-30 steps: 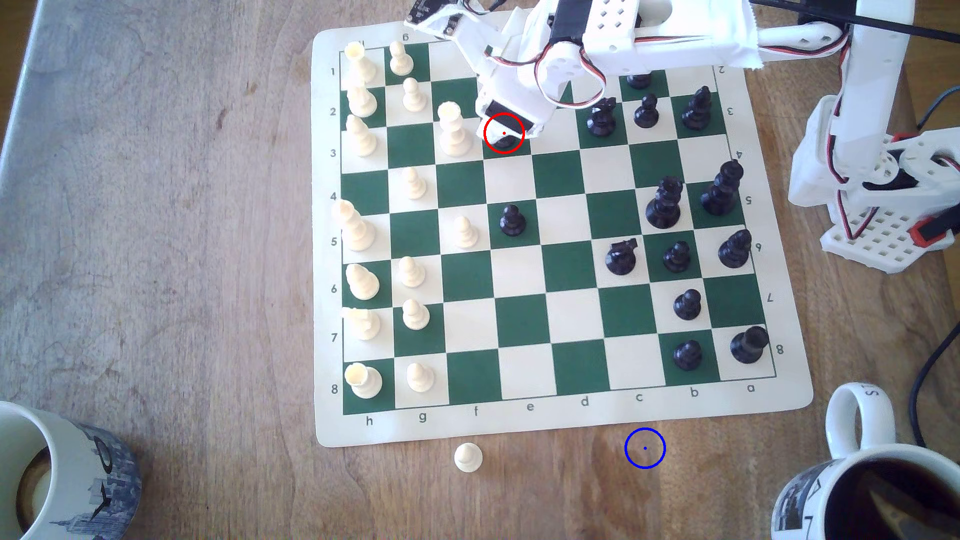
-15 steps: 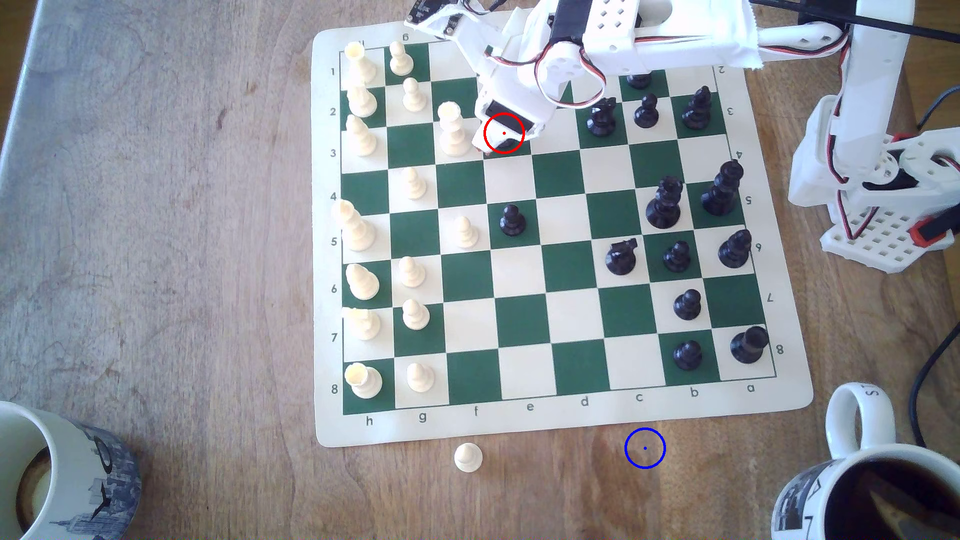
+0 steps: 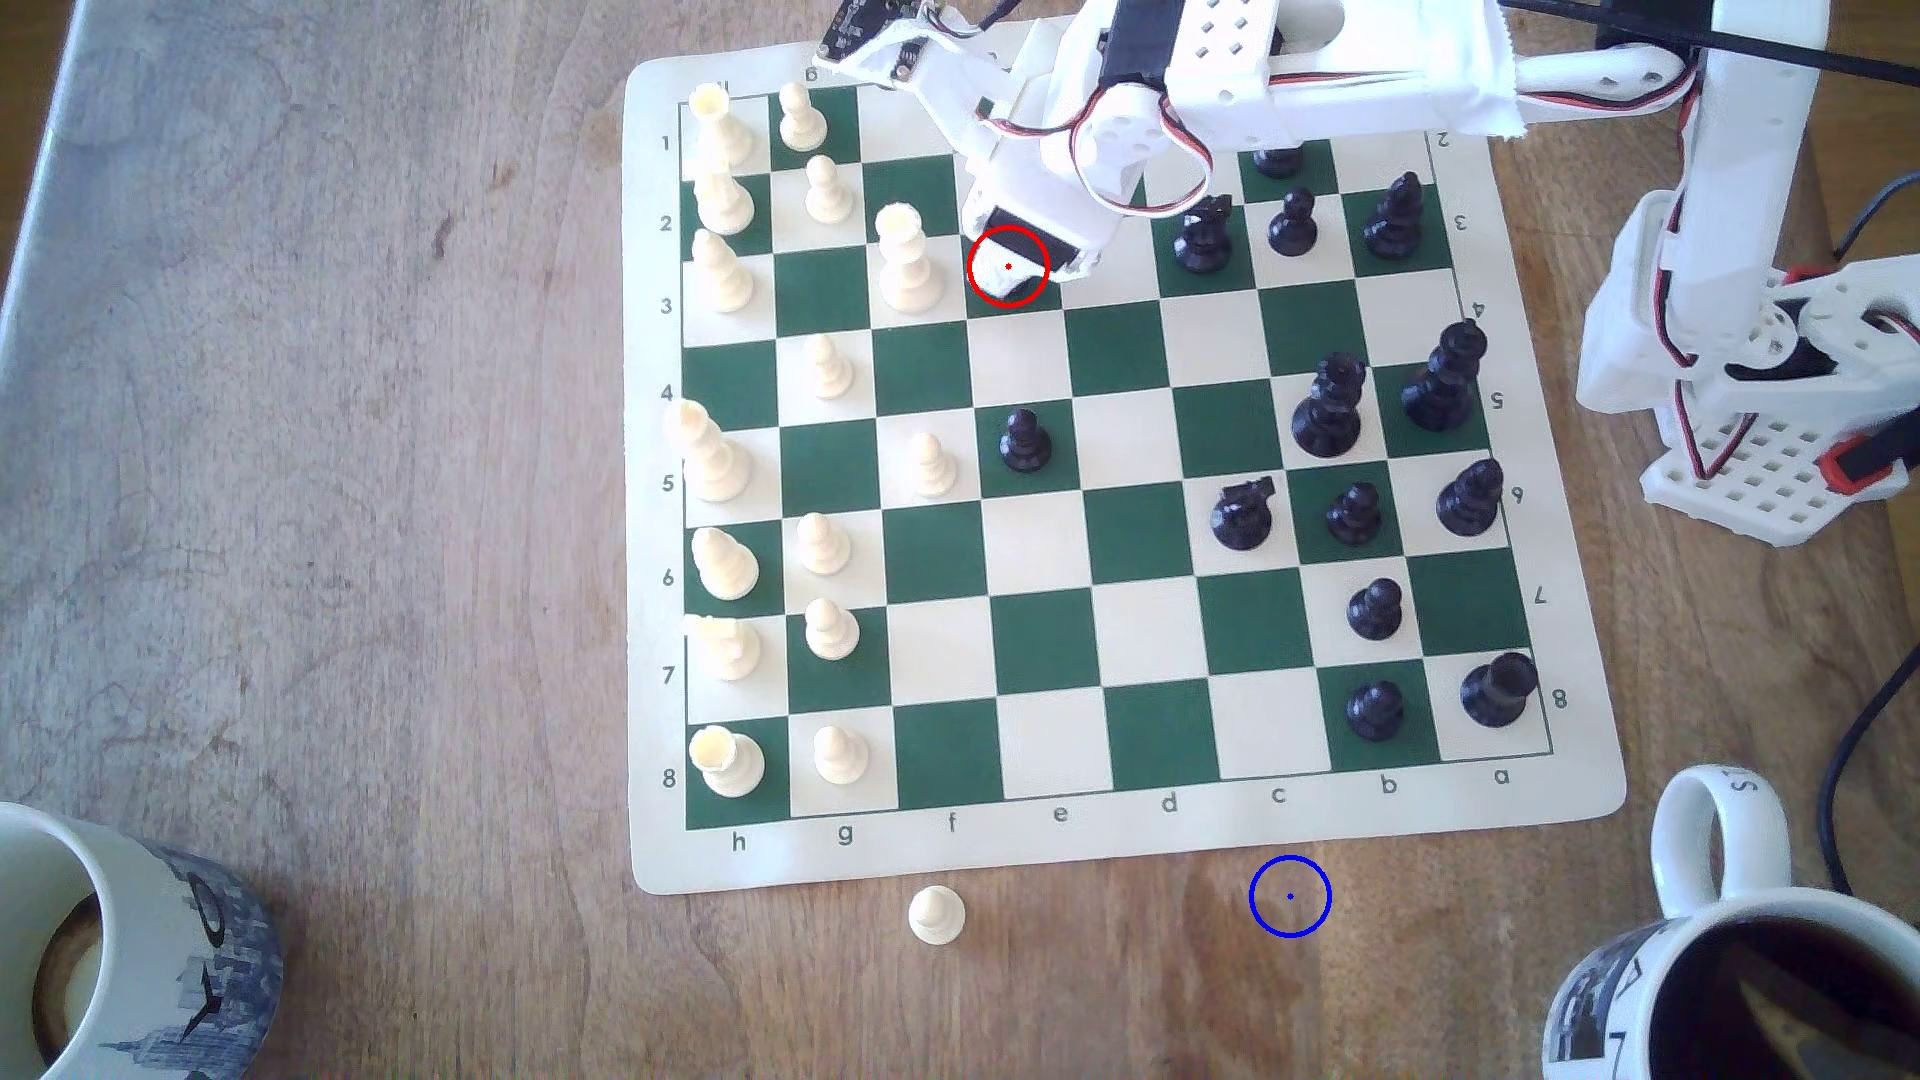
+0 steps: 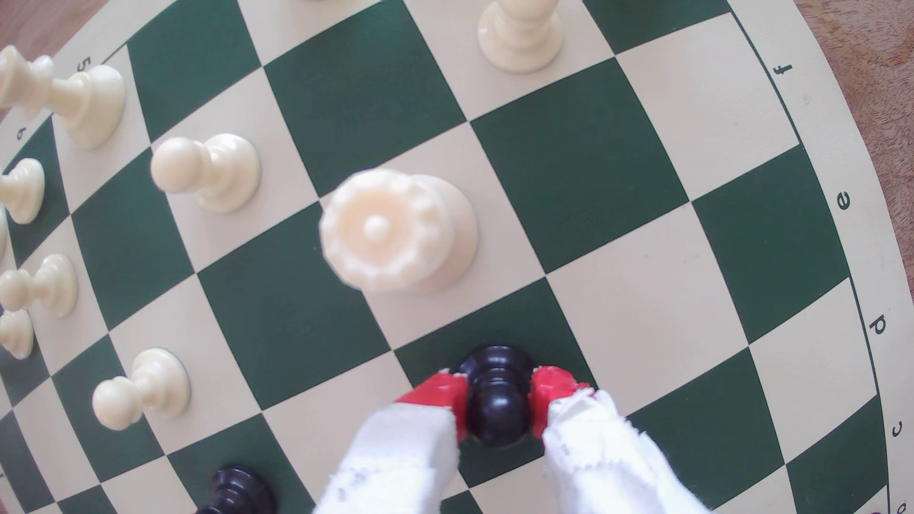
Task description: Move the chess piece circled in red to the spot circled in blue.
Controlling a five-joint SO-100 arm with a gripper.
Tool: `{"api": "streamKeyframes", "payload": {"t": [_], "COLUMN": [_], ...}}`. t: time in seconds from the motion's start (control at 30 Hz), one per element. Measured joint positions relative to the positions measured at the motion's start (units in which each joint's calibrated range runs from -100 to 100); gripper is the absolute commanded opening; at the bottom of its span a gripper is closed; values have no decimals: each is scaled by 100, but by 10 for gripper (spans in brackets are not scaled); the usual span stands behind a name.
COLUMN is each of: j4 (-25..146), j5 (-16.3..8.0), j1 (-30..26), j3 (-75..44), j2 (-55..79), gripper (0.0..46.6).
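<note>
Two views.
Exterior, board: green-and-cream mat (image 3: 1132, 831) on a wooden table (image 3: 312, 467), cream pieces along the exterior view's left, black pieces toward its right.
Exterior, gripper: the gripper (image 3: 1013, 272) hangs tip-down over a green square in row 3, inside the red ring, just right of the cream queen (image 3: 904, 260); its white body hides whatever it has between the tips.
Exterior, spot: the spot (image 3: 1290, 896) is bare brown wood inside a blue ring with a blue dot, off the mat, just past the edge near the letter c.
Exterior, strays: one cream pawn (image 3: 936, 914) stands on the wood near the letter f; a mug (image 3: 1714, 831) of dark drink sits at the lower right corner, well apart from the pawn.

Wrist, pawn: the pawn (image 4: 496, 390) is glossy black, with a ball head, a narrow ringed collar and a flared round base; it stands upright on a green square.
Wrist, gripper: the gripper (image 4: 497, 398) has red tips below white cloth wrapping; the fingertips (image 4: 447, 395) press the pawn from both sides at head and collar, closed tight on it.
Wrist, neighbours: the queen stands on the cream square next to the pawn's, apart from it.
</note>
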Motion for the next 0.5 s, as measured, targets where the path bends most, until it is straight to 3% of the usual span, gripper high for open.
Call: {"api": "streamKeyframes", "payload": {"t": [0.07,0.3,0.5], "j4": [0,56,916], "j5": [0,0,0], "j1": [0,0,-177], "j3": [0,0,0], "j2": [0,-159,-1517], "gripper": [4,2,2]}}
